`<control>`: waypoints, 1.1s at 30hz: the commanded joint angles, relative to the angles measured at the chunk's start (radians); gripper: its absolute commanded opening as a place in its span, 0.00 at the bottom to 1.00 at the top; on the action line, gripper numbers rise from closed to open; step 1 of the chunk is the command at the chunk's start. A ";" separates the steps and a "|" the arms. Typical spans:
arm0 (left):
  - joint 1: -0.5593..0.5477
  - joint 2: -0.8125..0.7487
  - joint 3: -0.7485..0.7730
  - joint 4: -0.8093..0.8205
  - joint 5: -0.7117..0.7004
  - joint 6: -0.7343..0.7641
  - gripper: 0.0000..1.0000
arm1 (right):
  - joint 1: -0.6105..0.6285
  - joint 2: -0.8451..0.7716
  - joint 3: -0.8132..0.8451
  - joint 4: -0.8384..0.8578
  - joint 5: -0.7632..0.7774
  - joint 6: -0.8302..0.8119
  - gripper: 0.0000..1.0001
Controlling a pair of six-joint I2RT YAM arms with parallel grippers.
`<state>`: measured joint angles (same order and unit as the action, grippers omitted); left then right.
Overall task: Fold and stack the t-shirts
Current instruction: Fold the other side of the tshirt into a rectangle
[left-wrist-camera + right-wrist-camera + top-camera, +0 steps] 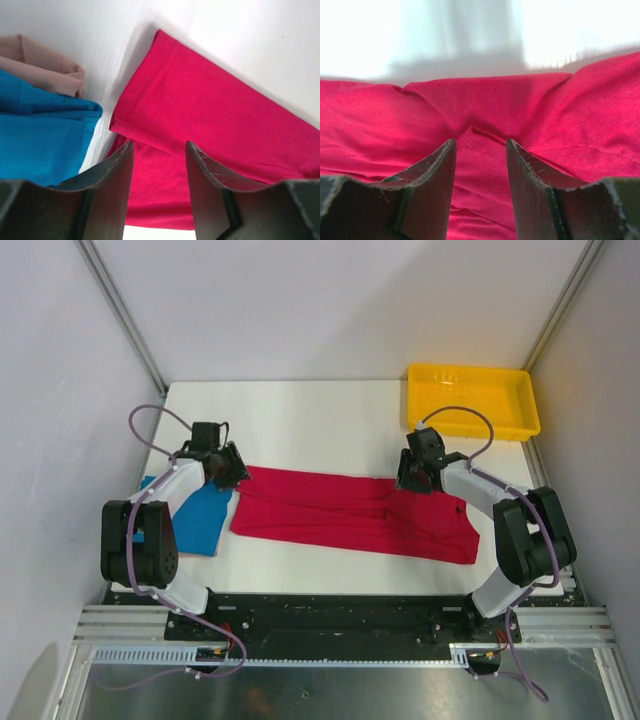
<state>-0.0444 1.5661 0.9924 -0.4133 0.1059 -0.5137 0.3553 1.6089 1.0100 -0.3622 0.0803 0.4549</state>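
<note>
- Crimson cloth fills the middle of the top external view: the red shirt (340, 512) lies as a long band on the table (300, 410), its long axis running left to right and slanting a little nearer at the right end.
- The left gripper (232, 472) sits at the band's far-left corner and the right gripper (412, 478) at its far edge, right of the middle. Each arm is bent out and round from its base, reaching inward, so each end has its own nearer arm.
- The blue shirt (200, 518) lies folded just left of the red one, partly under the left arm. The yellow tray (470, 370) stands well apart at the far right.
- Left wrist view: the left gripper (159, 150) is spread, with red shirt (210, 115) between its fingers and the hemmed corner ahead. The blue shirt (40, 135) and a tan cloth (45, 65) lie to the left.
- Right wrist view: the right gripper (480, 147) is also spread, straddling a raised crease of the red shirt (395, 115). I cannot tell if the tips touch it.
- My judgement: the coming fold turns on both grippers taking this far edge.
</note>
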 commanded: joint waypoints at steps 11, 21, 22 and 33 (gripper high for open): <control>-0.062 -0.029 0.052 0.000 0.028 0.029 0.49 | 0.053 0.061 0.055 0.014 0.123 -0.004 0.45; -0.109 -0.002 0.078 0.000 0.040 0.026 0.47 | 0.087 0.050 0.056 -0.047 0.145 0.026 0.19; -0.115 0.003 0.081 0.001 0.040 0.026 0.47 | 0.088 0.052 0.056 -0.044 0.147 0.026 0.22; -0.137 0.022 0.087 0.000 0.039 0.022 0.47 | 0.091 0.086 0.079 -0.004 0.177 0.022 0.38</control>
<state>-0.1738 1.5845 1.0420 -0.4171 0.1352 -0.5133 0.4408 1.6676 1.0328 -0.3939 0.2184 0.4709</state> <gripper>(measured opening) 0.474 0.382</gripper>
